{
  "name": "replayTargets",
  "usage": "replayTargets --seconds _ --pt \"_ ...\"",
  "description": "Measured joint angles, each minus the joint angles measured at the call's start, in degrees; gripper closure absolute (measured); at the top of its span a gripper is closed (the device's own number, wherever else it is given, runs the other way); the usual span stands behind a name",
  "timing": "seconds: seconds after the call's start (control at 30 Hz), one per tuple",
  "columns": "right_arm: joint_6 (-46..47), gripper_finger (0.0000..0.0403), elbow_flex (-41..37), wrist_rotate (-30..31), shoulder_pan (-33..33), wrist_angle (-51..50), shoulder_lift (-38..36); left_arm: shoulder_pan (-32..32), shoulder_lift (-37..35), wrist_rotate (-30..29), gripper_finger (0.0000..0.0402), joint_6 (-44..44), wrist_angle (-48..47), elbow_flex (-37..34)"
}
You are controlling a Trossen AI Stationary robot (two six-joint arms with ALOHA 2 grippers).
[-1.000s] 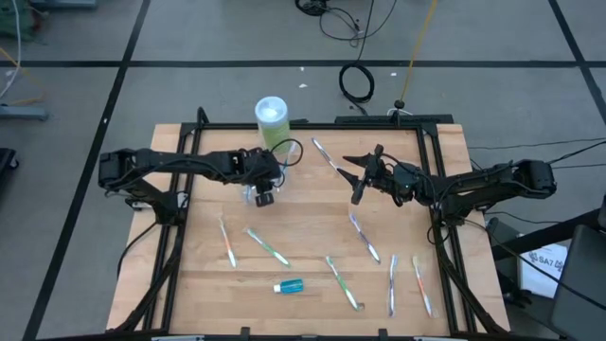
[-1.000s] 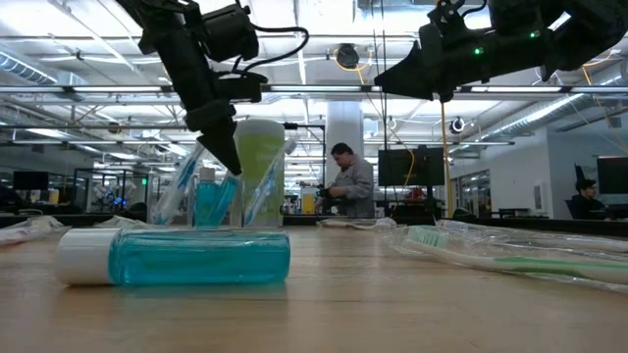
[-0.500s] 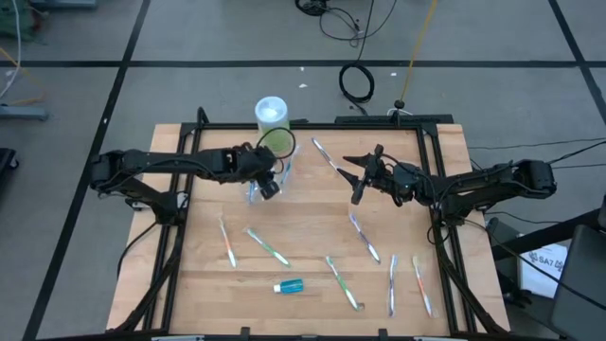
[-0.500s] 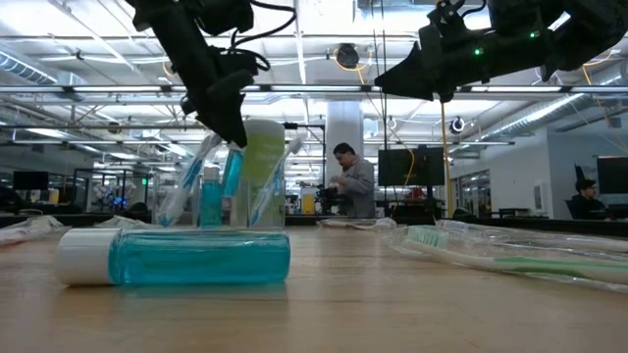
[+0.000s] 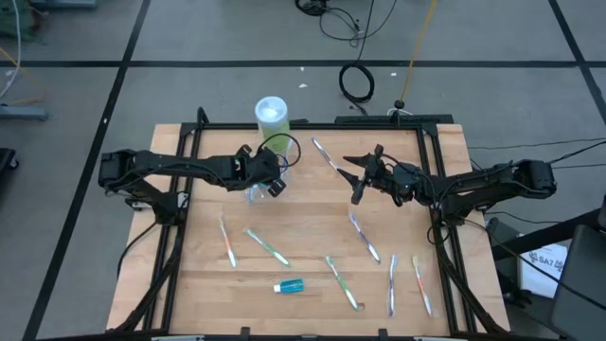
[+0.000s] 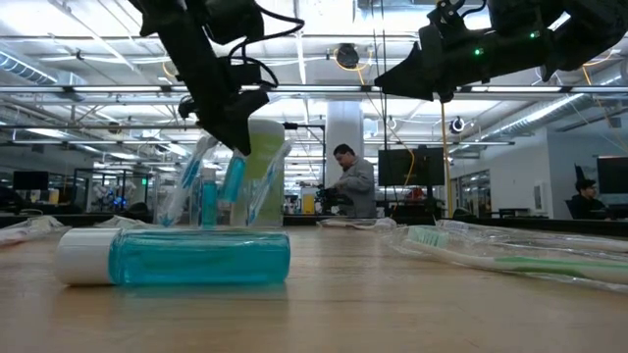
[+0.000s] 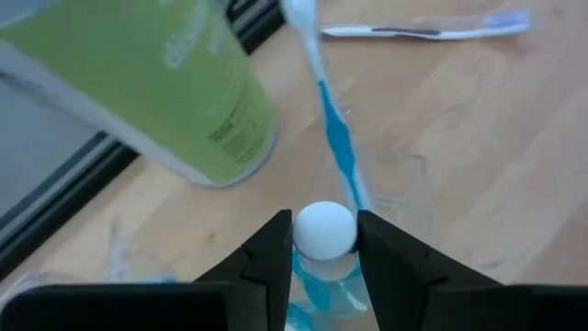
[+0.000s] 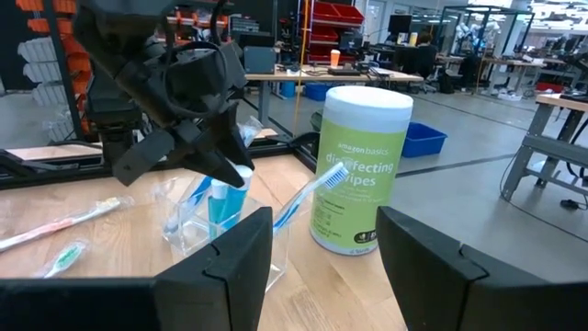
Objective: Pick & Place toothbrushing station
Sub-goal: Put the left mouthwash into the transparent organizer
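The clear cup (image 8: pixel 188 234) stands on the table at the far left, in front of a green wipes canister (image 5: pixel 271 116). A blue-handled toothbrush (image 8: pixel 303 198) leans in it, head up, over the rim. My left gripper (image 5: pixel 269 184) hovers over the cup, shut on a blue mouthwash bottle (image 8: pixel 223 200). My right gripper (image 5: pixel 357 185) hangs open in mid-air right of centre, pointing level at the cup, with nothing between its fingers. Another mouthwash bottle (image 5: pixel 289 285) lies on its side near the front edge. Several toothbrushes (image 5: pixel 268 246) lie flat on the table. My left gripper pinches the bottle's white cap end (image 7: pixel 323 226) between its two fingers (image 7: pixel 276 244). It comes slanting down from the table's left. The blue body (image 6: pixel 233 181) hangs tilted below the fingers, down into the cup, beside the leaning toothbrush (image 7: pixel 335 138).
The wipes canister (image 8: pixel 360 165) stands just behind the cup at the far edge. A black frame (image 5: pixel 180 237) runs along the table's sides. Loose toothbrushes (image 5: pixel 392 282) crowd the near right; another lies between the two arms.
My left gripper has rolled about its own axis and risen slightly over the cup, still shut on the mouthwash bottle. The bottle now hangs more tilted in the cup.
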Motion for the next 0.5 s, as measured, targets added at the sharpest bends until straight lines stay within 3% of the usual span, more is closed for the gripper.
replayTargets --seconds 0.23,0.5 --pt "0.0 0.0215 0.0 0.0 0.0 0.0 0.0 -1.9 1.0 -5.9 0.0286 -5.6 -0.5 0.0" --pt "0.0 0.0215 0.0 -0.1 0.0 0.1 0.0 -3.1 4.9 -6.1 0.0286 -7.8 -0.4 -0.5"
